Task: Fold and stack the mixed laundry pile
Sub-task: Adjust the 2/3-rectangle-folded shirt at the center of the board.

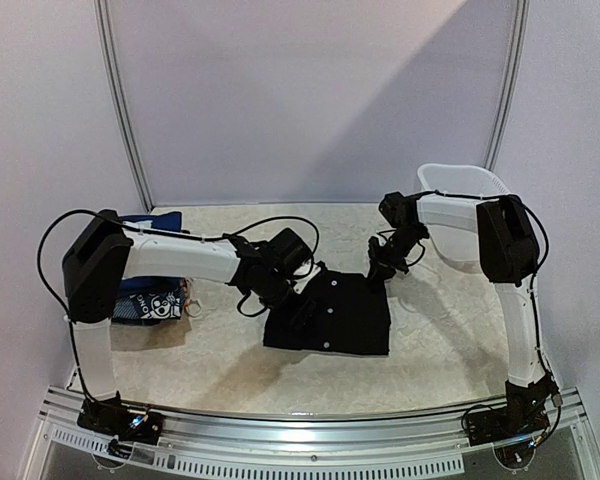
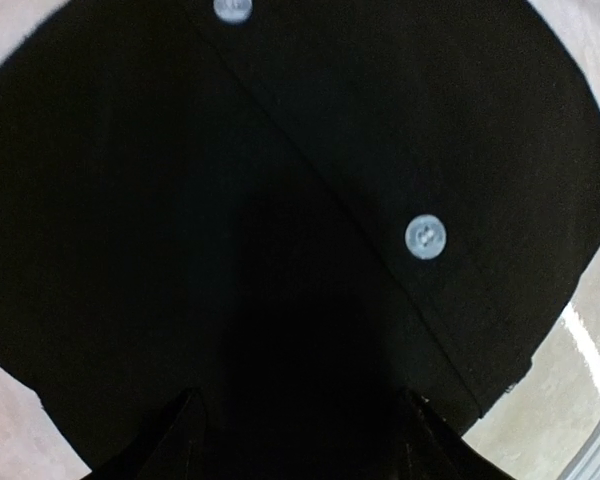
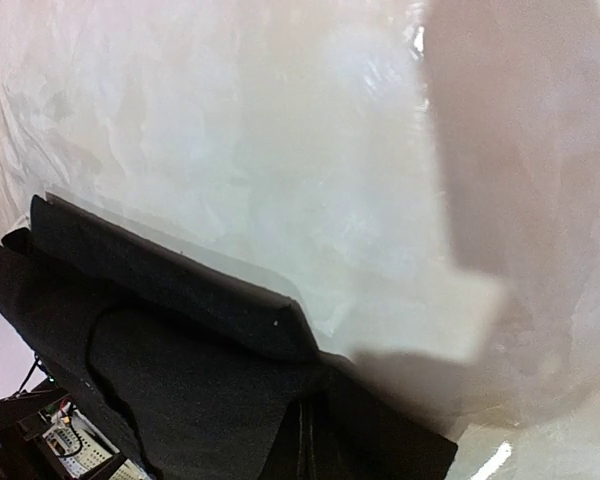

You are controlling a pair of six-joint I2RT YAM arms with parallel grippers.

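A black buttoned shirt point(image 1: 340, 315) lies folded into a rough rectangle at the table's middle. My left gripper point(image 1: 300, 303) is just above its left part. In the left wrist view the black shirt point(image 2: 310, 180) fills the frame, white buttons point(image 2: 425, 237) showing; the fingertips point(image 2: 185, 435) stand apart with dark cloth filling the gap of the left gripper point(image 2: 302, 440). My right gripper point(image 1: 379, 268) sits at the shirt's far right corner, shut on the black cloth point(image 3: 180, 390), the right gripper point(image 3: 305, 445) pinching a fold. A blue cartoon-print garment point(image 1: 148, 303) lies left, under the left arm.
A navy blue cloth point(image 1: 158, 222) lies behind the printed garment at the far left. A white plastic tub point(image 1: 462, 190) stands at the back right, close behind the right arm. The table's metal front rail point(image 1: 310, 425) runs along the near edge.
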